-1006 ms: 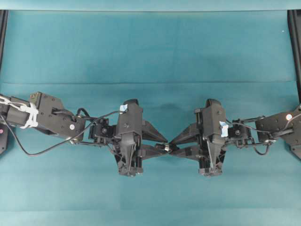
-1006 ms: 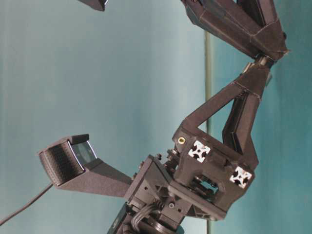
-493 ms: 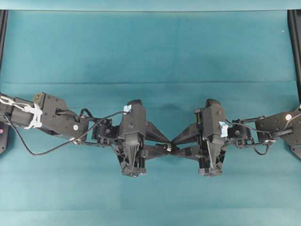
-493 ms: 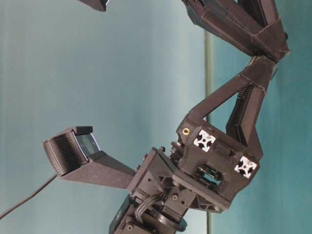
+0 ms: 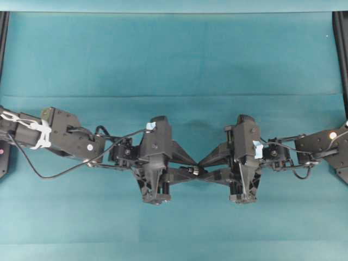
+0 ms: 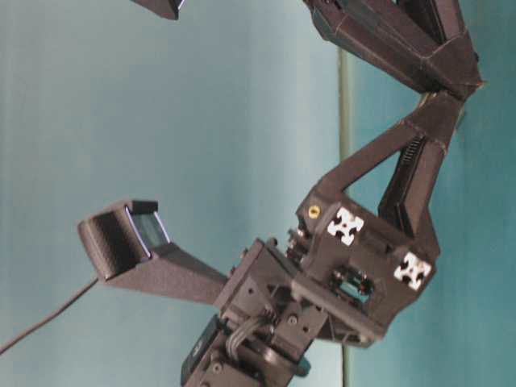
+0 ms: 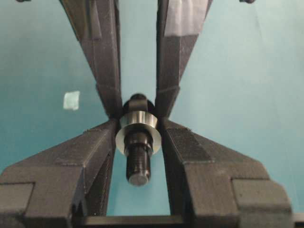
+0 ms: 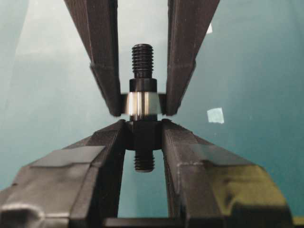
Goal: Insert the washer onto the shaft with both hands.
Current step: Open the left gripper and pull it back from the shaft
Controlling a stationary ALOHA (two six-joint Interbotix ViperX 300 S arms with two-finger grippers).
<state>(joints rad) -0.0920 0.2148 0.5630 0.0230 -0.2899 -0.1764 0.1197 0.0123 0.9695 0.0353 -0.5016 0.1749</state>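
My two grippers meet tip to tip above the teal cloth. The left gripper (image 5: pixel 196 168) (image 7: pixel 137 124) is shut on the washer (image 7: pixel 137 129) (image 8: pixel 142 104) (image 5: pixel 191 170), a silvery ring pinched between its fingertips. The shaft (image 8: pixel 144 135) (image 7: pixel 137 164), dark and threaded at both ends, passes through the ring's hole. The right gripper (image 5: pixel 202 168) (image 8: pixel 144 126) is shut on the shaft's thick dark collar, just behind the ring. One threaded end sticks out past the ring between the left fingers (image 8: pixel 107 71). The table-level view shows only arm and gripper bodies.
Teal cloth (image 5: pixel 174 54) covers the table under both arms. Small pale tape scraps (image 7: pixel 71 100) (image 8: pixel 215 115) lie on it. Black frame rails (image 5: pixel 341 54) stand at the left and right edges. A cable (image 5: pixel 54 173) loops beside the left arm.
The left arm has moved right, toward the right gripper, carrying the washer along the shaft. The fingertips now interleave. The right arm has stayed where it was.
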